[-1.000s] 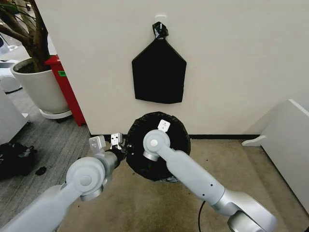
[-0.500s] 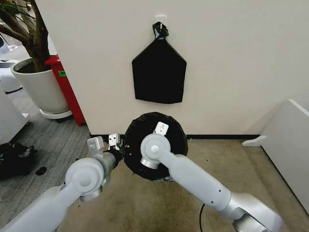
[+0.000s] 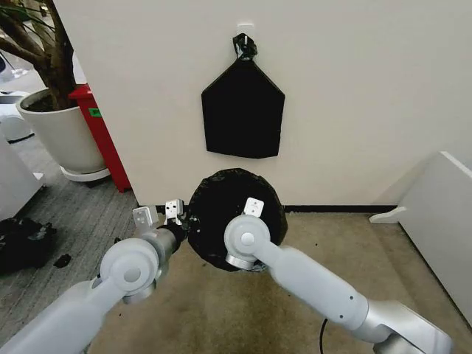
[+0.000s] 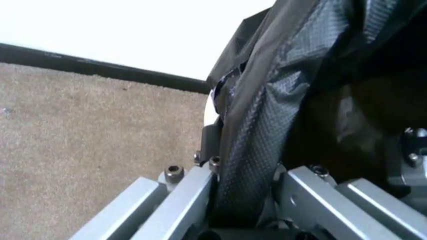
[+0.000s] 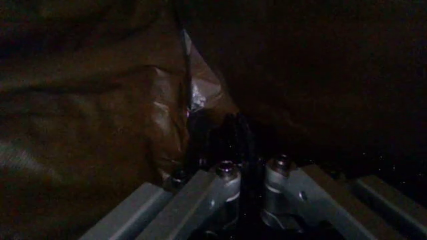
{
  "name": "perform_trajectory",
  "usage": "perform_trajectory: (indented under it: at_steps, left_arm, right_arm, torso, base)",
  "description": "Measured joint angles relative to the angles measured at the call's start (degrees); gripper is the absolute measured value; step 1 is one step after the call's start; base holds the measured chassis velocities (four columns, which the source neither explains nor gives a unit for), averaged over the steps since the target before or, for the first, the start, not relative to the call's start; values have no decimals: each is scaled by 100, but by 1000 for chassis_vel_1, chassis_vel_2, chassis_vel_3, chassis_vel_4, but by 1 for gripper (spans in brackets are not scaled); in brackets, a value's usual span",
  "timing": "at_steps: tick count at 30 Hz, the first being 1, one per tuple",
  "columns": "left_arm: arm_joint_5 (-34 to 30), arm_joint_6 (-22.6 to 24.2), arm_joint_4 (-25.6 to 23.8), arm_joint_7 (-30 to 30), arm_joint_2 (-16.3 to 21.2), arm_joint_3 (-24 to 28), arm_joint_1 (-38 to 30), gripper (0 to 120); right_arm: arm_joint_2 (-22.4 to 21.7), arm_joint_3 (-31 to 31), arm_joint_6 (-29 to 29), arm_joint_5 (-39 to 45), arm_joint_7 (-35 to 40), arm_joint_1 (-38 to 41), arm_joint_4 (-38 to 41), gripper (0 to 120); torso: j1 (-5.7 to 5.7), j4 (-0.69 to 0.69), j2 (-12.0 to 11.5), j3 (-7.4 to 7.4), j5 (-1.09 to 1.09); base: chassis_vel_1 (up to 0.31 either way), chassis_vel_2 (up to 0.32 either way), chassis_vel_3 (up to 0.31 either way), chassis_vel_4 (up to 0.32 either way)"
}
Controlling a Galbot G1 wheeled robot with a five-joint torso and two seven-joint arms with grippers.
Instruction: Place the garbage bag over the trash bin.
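Right arm has shifted lower; both grippers, left (image 4: 243,200) and right (image 5: 247,175), clench the bag (image 3: 221,214); you next seat it over the rim

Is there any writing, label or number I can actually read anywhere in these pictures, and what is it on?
No text here can be read.
Green label on the red stand by the plant pot: too small to read.
Small white tags on the left end effector and on the right arm's wrist: dark marks, unreadable.
Garbage bag, black bundle on the wall: no print visible.
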Motion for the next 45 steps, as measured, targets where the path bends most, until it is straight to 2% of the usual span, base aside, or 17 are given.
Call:
perform_trajectory:
  at_steps: [9, 13, 17, 25, 29, 35, 45]
  left_arm:
    - [-1, -1, 18, -9, -14, 1, 19, 0]
    - [-4, -1, -5, -16, -4, 1, 20, 0]
    - [-71, -6, -126, -45, 59, -58, 52, 0]
    - [-88, -9, -207, -48, 97, -96, 104, 0]
    - [-89, -11, -215, -51, 97, -95, 104, 0]
    - [-85, -14, -175, -54, 79, -80, 105, 0]
    - [-79, -25, -246, -76, 97, -94, 169, 0]
  right_arm:
    - [126, -52, 141, 27, 21, 417, 220, 0]
    - [246, -23, 118, -76, -5, 465, 11, 0]
    - [379, 160, -75, -349, -195, 339, -541, 0]
    - [282, 317, -194, -596, -473, 109, -777, 0]
    - [256, 353, -188, -604, -506, 92, -762, 0]
    - [169, 256, -60, -437, -429, 136, -270, 0]
    - [206, 285, -96, -520, -474, 145, -431, 0]
  torso:
    - [0, 0, 0, 0, -1]
    - [0, 2, 0, 0, -1]
    - [0, 0, 0, 0, -1]
    - [0, 0, 0, 0, -1]
    - [0, 0, 0, 0, -1]
    - [0, 1, 0, -1, -1]
    - [0, 1, 0, -1, 0]
  base:
    - [0, 0, 0, 0]
    - [0, 0, 0, 0]
    - [0, 0, 0, 0]
    - [0, 0, 0, 0]
    - [0, 0, 0, 0]
    - [0, 0, 0, 0]
    - [0, 0, 0, 0]
